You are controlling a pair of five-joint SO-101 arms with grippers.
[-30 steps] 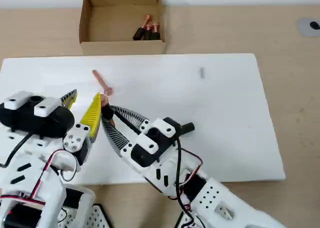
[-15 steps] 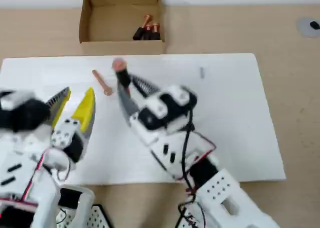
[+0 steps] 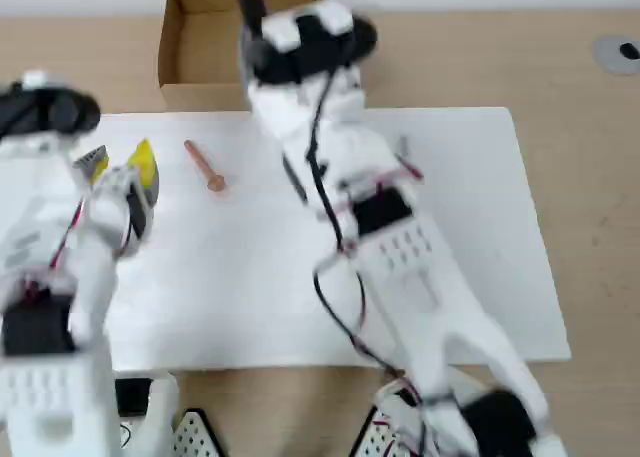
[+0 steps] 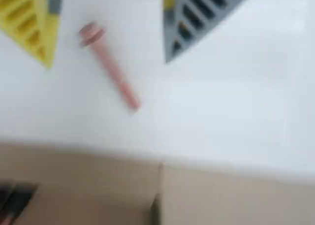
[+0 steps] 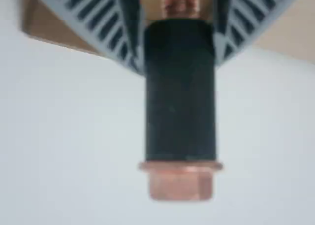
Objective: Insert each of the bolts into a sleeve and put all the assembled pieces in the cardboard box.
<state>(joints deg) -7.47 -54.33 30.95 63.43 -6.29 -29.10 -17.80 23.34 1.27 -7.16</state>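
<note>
Right claw (image 3: 250, 15): closed on an assembled piece, held at the far side of the scene, over the cardboard box (image 3: 168, 52).
Assembled piece (image 3: 250, 5): a black sleeve (image 5: 179, 92) with a copper bolt through it. The grey fingers clamp the sleeve on both sides, and the bolt head pokes out past the fingertips (a bit of shank shows at the other end, back between the fingers).
Left claw (image 3: 120, 153): open, yellow fingers spread, at the left of the white sheet (image 3: 450, 227), tips pointing toward the far side.
Loose bolt (image 3: 204, 165): copper, bare of any sleeve, lying flat on the sheet to the right of the left claw and apart from it, on the near side of the box's front wall. From the left wrist it lies between the two fingertips (image 4: 45, 57), touching neither (the claw looks to be raised off the sheet, though how high I cannot tell).
Cardboard box: open-topped, on the table (image 3: 580, 157) just beyond the sheet's far edge. The right arm covers its right half.
</note>
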